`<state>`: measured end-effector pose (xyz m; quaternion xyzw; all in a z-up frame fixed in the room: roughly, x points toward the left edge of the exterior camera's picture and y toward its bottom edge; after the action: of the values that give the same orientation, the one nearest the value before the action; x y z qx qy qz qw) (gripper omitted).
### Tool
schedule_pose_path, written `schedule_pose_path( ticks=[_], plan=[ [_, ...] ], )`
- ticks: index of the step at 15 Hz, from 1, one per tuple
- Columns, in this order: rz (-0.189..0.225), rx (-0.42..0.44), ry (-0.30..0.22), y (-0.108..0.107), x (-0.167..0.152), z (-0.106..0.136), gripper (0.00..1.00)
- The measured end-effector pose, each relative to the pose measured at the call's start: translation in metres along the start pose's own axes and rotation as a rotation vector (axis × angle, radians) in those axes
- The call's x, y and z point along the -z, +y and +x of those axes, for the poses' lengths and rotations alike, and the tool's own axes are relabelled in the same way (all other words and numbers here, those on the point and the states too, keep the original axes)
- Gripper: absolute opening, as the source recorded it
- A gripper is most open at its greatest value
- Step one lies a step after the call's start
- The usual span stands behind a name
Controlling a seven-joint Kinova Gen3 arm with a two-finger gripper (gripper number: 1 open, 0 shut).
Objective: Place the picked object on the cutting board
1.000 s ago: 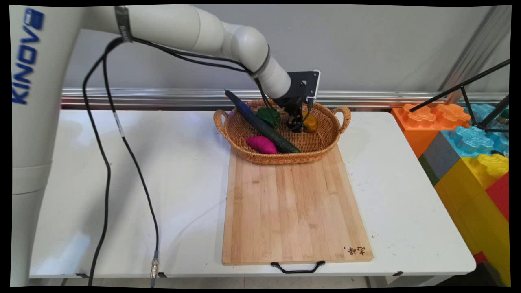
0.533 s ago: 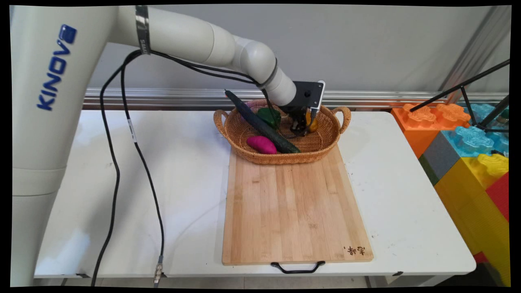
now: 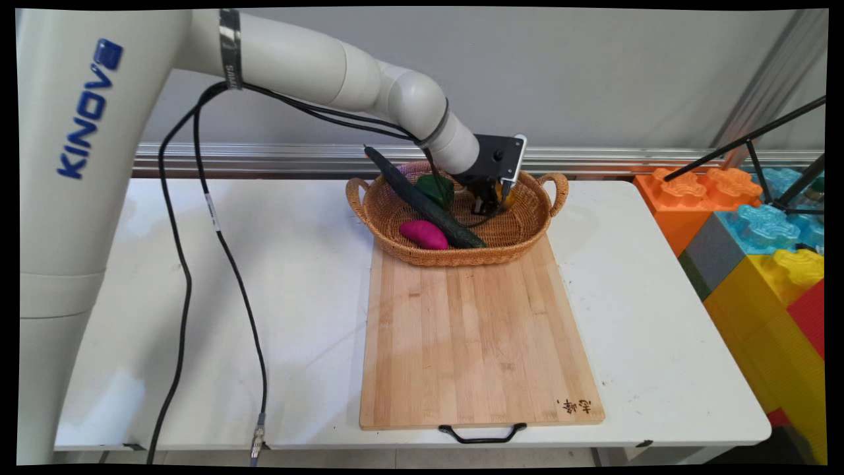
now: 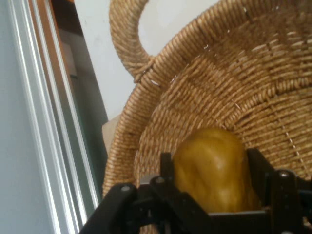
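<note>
The arm reaches down into the wicker basket (image 3: 395,218), fingers (image 4: 258,168) grasping the yellow potato (image 4: 212,168).

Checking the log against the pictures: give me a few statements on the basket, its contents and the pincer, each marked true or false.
1. The pincer is down inside the wicker basket. True.
2. Its fingers flank a yellow-brown vegetable. True.
3. The magenta vegetable lies on the cutting board. False: it lies in the basket.
4. The long dark cucumber lies flat on the table. False: it leans in the basket, its tip over the rim.
</note>
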<state>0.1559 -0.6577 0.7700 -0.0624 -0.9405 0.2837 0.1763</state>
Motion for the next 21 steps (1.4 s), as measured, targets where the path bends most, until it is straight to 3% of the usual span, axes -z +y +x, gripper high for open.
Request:
schedule_pose_path(
  ticks=[7, 10, 12, 16, 19, 21],
  plan=[
    [0.066, 0.011, 0.037, -0.019, 0.074, 0.028, 0.00],
    [0.055, 0.042, 0.054, -0.019, 0.102, 0.043, 0.00],
    [0.017, 0.076, 0.068, -0.010, 0.122, 0.056, 0.00],
    [-0.115, 0.160, 0.097, 0.026, 0.156, 0.087, 0.00],
    [-0.200, 0.221, 0.104, 0.057, 0.169, 0.104, 0.00],
    [-0.232, 0.250, 0.101, 0.075, 0.170, 0.108, 0.00]
  ],
)
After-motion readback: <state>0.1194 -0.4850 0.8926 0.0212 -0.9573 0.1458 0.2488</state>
